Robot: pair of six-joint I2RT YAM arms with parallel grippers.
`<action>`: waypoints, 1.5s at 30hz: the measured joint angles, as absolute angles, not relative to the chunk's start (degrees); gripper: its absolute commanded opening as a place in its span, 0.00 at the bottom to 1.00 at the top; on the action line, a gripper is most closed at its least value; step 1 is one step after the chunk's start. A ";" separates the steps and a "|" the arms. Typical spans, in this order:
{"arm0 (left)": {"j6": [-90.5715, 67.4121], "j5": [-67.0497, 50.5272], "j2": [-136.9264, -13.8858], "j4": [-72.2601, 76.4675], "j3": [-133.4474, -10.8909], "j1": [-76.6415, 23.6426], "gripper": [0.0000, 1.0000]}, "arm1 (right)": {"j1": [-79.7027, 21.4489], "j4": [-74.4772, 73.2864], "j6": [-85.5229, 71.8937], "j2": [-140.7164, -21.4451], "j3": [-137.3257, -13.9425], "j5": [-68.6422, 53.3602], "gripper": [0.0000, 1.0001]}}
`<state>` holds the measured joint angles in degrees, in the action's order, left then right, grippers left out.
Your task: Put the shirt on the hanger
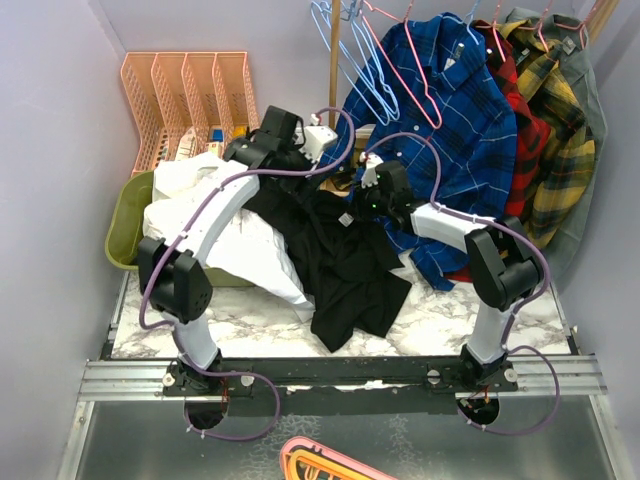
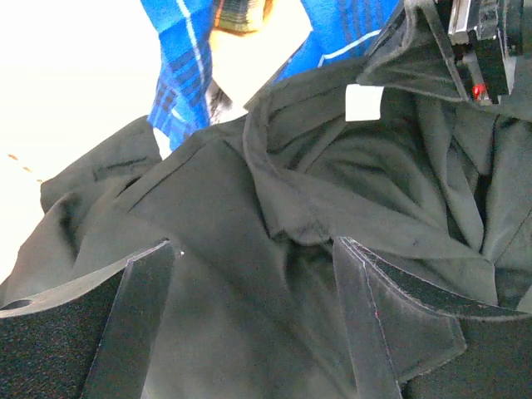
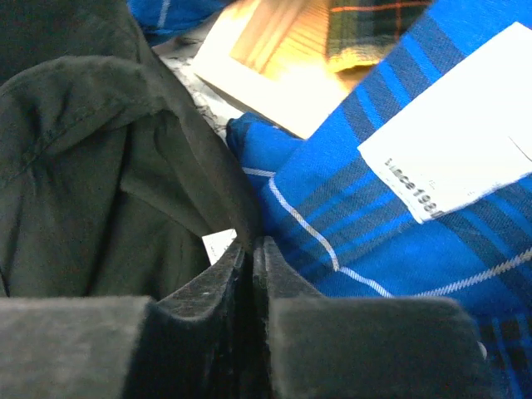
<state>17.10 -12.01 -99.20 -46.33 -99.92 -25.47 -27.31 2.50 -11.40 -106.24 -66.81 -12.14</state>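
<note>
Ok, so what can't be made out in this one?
- Top view: the left gripper has its fingers hidden under its own wrist; its wrist view shows it open above the shirt.
- Right wrist view: how much shirt the right gripper pinches is hidden between its shut fingers.
- Right wrist view: the white label on the blue plaid shirt is cut off by the right edge.
- Top view: the hanger has its hook indistinct at the top edge.
</note>
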 measured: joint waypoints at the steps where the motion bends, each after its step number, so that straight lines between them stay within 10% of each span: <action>1: 17.12 -11.84 -100.88 -46.74 -101.32 -26.11 0.79 | -27.31 2.28 -11.44 -106.24 -66.81 -11.55 0.01; 32: 16.16 4.47 -118.87 -48.14 -110.78 -33.89 0.58 | -27.29 -0.01 -13.93 -102.30 -63.51 -3.05 0.01; 45: 15.64 1.74 -118.96 -48.51 -106.24 -34.39 0.00 | -26.57 -0.01 -13.93 -100.88 -62.70 -3.07 0.04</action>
